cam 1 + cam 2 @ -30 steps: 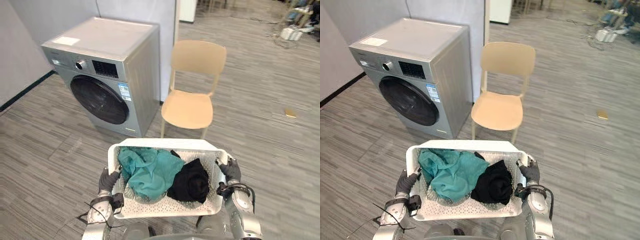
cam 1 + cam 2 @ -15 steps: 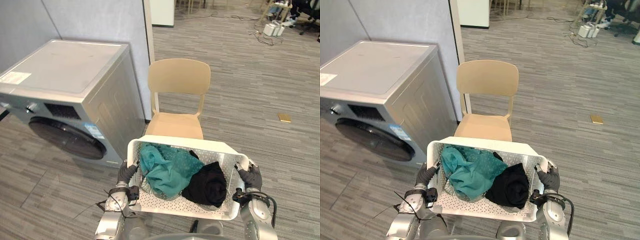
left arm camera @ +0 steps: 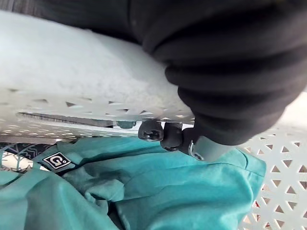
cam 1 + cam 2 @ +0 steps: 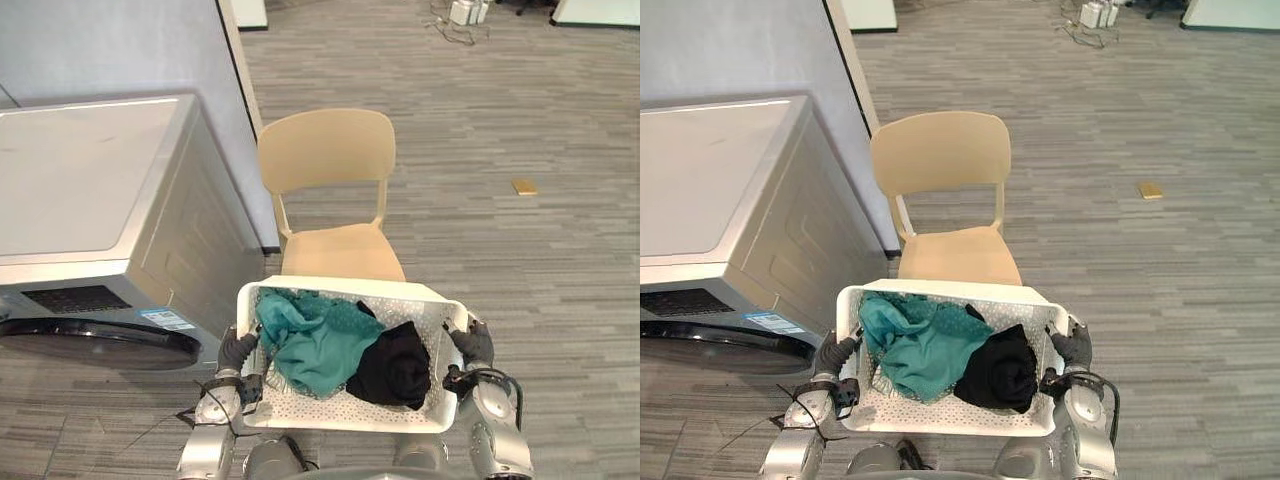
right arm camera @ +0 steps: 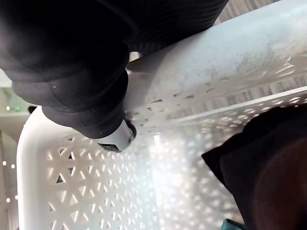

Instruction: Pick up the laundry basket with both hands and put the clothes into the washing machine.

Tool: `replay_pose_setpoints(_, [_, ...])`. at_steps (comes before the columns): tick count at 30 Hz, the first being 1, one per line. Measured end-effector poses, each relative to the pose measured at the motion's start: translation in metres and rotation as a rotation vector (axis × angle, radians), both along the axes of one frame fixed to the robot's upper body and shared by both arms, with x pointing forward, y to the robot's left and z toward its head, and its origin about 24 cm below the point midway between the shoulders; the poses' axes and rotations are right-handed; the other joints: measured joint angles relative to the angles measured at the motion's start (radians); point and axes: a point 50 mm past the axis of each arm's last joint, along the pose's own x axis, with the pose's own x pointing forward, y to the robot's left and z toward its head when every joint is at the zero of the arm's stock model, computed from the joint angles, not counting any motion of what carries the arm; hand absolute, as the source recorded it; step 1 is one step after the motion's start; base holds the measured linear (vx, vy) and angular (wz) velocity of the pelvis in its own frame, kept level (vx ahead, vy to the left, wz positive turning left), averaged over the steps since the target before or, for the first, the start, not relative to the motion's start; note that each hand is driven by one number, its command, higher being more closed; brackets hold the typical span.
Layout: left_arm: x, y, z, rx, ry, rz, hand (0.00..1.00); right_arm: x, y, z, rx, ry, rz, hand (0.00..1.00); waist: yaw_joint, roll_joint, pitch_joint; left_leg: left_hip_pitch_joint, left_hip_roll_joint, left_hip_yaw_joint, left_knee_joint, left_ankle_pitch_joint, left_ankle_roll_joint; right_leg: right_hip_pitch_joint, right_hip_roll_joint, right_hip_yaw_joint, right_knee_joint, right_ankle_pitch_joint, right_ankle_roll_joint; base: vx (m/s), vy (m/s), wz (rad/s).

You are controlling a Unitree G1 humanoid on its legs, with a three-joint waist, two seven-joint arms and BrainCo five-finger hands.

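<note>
Basket carry is the step in hand. I hold the laundry basket point(image 4: 340, 286) level off the floor, a hand on each short end, so the load is balanced and nothing spills. My left hand point(image 4: 238, 350) takes the rim at 9 o'clock and my right hand point(image 4: 474, 343) at 3 o'clock. Each wraps over the rim, fingers apparently curled inside it, though the wrist views hide most of them. Teal clothing point(image 4: 315, 345) and black clothing point(image 4: 398, 365) lie inside. The washing machine point(image 4: 80, 190) sits at 10 o'clock, a chair point(image 4: 325, 150) at 12.

Silver-grey arms point(image 4: 497, 432), dark ribbed hands point(image 4: 472, 343)
</note>
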Motion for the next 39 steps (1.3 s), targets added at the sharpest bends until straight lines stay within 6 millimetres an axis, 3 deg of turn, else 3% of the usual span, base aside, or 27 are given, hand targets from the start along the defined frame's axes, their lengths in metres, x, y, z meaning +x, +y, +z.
replay_pose_setpoints(3, [0.006,-0.002,0.004,0.008,-0.020,-0.010,1.00,0.004,-0.002,0.003,-0.010,-0.012,-0.002,1.00,-0.007,0.002,0.001,-0.015,-0.009,0.001,-0.021,0.014,0.004,0.008,-0.001,-0.034,-0.057,0.014,0.010,-0.01,0.000,-0.01])
replay_pose_setpoints(7, [0.039,-0.006,0.025,0.016,-0.113,-0.032,1.00,0.040,-0.008,0.024,-0.037,-0.091,-0.006,1.00,-0.009,0.006,0.027,-0.130,-0.005,-0.028,-0.029,0.068,0.017,-0.077,0.005,-0.090,-0.067,0.033,-0.003,-0.04,-0.061,0.23])
replay_pose_setpoints(9, [0.075,-0.007,0.048,0.011,-0.196,-0.011,1.00,0.074,-0.009,0.054,-0.061,-0.187,-0.002,1.00,-0.008,0.009,0.091,-0.204,-0.003,-0.044,-0.028,0.101,0.024,-0.140,0.012,-0.102,-0.062,0.043,-0.008,-0.12,-0.069,0.18])
replay_pose_setpoints(10, [0.084,-0.008,0.054,0.004,-0.214,-0.008,1.00,0.082,-0.010,0.064,-0.072,-0.216,-0.001,1.00,-0.004,0.011,0.107,-0.220,0.001,-0.048,-0.028,0.106,0.023,-0.154,0.017,-0.104,-0.062,0.048,-0.015,-0.14,-0.054,0.04])
replay_pose_setpoints(12, [0.119,-0.008,0.085,0.004,-0.297,-0.017,1.00,0.109,-0.012,0.099,-0.085,-0.314,-0.002,1.00,0.000,0.008,0.170,-0.273,0.010,-0.056,-0.026,0.131,0.030,-0.205,0.024,-0.111,-0.053,0.064,-0.029,-0.16,-0.062,0.05])
replay_pose_setpoints(14, [0.139,-0.007,0.108,0.012,-0.343,-0.027,1.00,0.124,-0.012,0.122,-0.085,-0.375,-0.003,1.00,0.001,0.008,0.199,-0.301,0.011,-0.057,-0.027,0.144,0.037,-0.235,0.024,-0.110,-0.048,0.073,-0.033,-0.11,-0.028,0.02])
replay_pose_setpoints(15, [0.160,-0.007,0.135,0.023,-0.395,-0.041,1.00,0.140,-0.014,0.148,-0.089,-0.428,-0.010,1.00,0.000,0.008,0.225,-0.325,0.012,-0.058,-0.026,0.155,0.044,-0.260,0.024,-0.109,-0.043,0.082,-0.037,-0.12,-0.010,0.00])
replay_pose_setpoints(16, [0.168,-0.008,0.146,0.034,-0.414,-0.048,1.00,0.147,-0.015,0.157,-0.091,-0.443,-0.015,1.00,0.001,0.008,0.227,-0.343,0.012,-0.059,-0.026,0.161,0.047,-0.278,0.024,-0.108,-0.040,0.086,-0.041,-0.13,-0.008,0.04])
replay_pose_setpoints(18, [0.195,-0.015,0.197,0.034,-0.501,-0.055,1.00,0.169,-0.020,0.206,-0.097,-0.524,-0.043,1.00,0.003,0.009,0.244,-0.400,0.014,-0.066,-0.026,0.184,0.059,-0.332,0.023,-0.114,-0.033,0.099,-0.049,-0.10,-0.007,0.08])
replay_pose_setpoints(20, [0.203,-0.022,0.230,0.015,-0.576,-0.054,1.00,0.173,-0.023,0.242,-0.107,-0.612,-0.067,1.00,0.009,0.012,0.271,-0.427,0.026,-0.069,-0.019,0.188,0.062,-0.358,0.025,-0.117,-0.021,0.103,-0.055,-0.07,-0.032,0.04])
replay_pose_setpoints(23, [0.206,-0.030,0.266,0.002,-0.677,-0.058,1.00,0.167,-0.029,0.277,-0.117,-0.724,-0.094,1.00,0.030,0.013,0.291,-0.481,0.047,-0.077,0.004,0.189,0.062,-0.397,0.036,-0.126,-0.015,0.106,-0.060,-0.02,-0.013,0.00])
replay_pose_setpoints(29, [0.206,-0.028,0.295,-0.005,-0.753,-0.036,1.00,0.164,-0.025,0.304,-0.077,-0.803,-0.113,1.00,0.049,0.017,0.314,-0.580,0.067,-0.068,0.025,0.195,0.055,-0.503,0.021,-0.151,0.034,0.106,-0.060,0.03,-0.007,-0.01])
replay_pose_setpoints(32, [0.205,-0.026,0.320,-0.002,-0.811,-0.037,1.00,0.163,-0.023,0.330,-0.068,-0.858,-0.110,1.00,0.049,0.015,0.333,-0.625,0.085,-0.057,0.048,0.195,0.056,-0.533,0.019,-0.177,0.049,0.106,-0.060,0.06,-0.004,0.07])
replay_pose_setpoints(38, [0.203,-0.017,0.333,0.016,-0.838,-0.017,1.00,0.170,-0.016,0.344,-0.036,-0.858,-0.080,1.00,0.061,0.015,0.333,-0.632,0.099,-0.040,0.055,0.195,0.056,-0.532,0.019,-0.207,0.055,0.106,-0.060,0.07,-0.005,0.02])
replay_pose_setpoints(39, [0.203,-0.017,0.333,0.016,-0.840,-0.017,0.00,0.170,-0.016,0.344,-0.036,-0.860,-0.079,1.00,0.061,0.015,0.333,-0.634,0.099,-0.039,0.055,0.195,0.056,-0.532,0.016,-0.216,0.057,0.106,-0.060,0.10,-0.015,0.06])
